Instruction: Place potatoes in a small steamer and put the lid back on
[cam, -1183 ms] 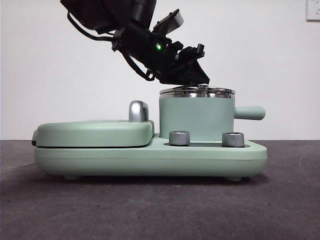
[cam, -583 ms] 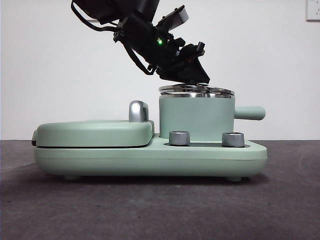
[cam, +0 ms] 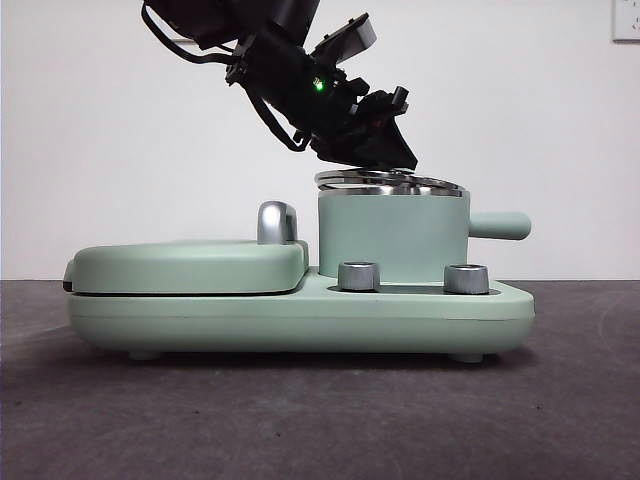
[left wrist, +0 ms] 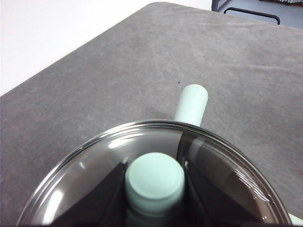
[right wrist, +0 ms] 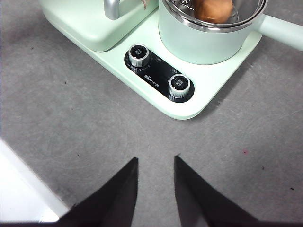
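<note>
Potato inside small steamer, left hand clamped on tilted lid's knob, right hand narrow.

Left pincer on tilted lid atop steamer

The lid's knob is whole near the bottom edge in the left wrist view, and the left hand is mostly cut off. In the right wrist view the potato is clipped by the frame, half-seen through the lid. The print by the dials is too small to read.
</note>
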